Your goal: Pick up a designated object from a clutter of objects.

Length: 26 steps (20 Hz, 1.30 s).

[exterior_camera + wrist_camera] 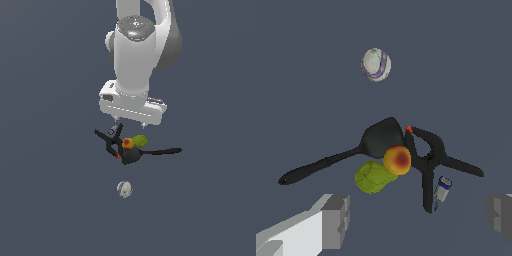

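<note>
Gripper fingers (pixel 336 220) are seen spread wide at the lower corners of the wrist view, with nothing held. Between them, at mid-frame, the black utensil (pixel 356 150) is found lying among the clutter, its head touching the orange fruit (pixel 397 160) and black clamp (pixel 428 160). Farther off lies the whitish ball (pixel 376 64). Grasping and lifting are judged outstanding.

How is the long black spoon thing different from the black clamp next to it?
The utensil is one long piece, all black, with a rounded head and thin handle. The clamp is X-shaped, with crossing arms and an orange tip. The utensil is longer. Both are black and lie beside the orange-red fruit.
</note>
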{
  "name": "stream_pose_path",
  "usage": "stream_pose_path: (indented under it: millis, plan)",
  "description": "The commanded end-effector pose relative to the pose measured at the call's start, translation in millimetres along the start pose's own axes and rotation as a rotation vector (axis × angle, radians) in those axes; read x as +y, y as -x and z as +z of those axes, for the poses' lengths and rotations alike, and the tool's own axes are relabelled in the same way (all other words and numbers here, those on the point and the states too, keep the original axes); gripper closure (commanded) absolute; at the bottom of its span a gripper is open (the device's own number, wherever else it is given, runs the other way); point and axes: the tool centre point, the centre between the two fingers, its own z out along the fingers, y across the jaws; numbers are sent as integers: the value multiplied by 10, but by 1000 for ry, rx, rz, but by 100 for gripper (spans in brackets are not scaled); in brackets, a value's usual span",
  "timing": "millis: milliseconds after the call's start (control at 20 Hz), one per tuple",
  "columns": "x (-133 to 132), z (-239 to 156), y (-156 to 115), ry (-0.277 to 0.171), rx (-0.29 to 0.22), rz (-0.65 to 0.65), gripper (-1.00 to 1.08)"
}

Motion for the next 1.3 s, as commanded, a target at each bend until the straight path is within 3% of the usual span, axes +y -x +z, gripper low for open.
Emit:
stream_pose_path:
  millis: [0, 1250]
  plan:
    - [-66, 91, -7, -2, 3, 54, -92]
    - [-672, 996, 51, -31, 22, 601, -92]
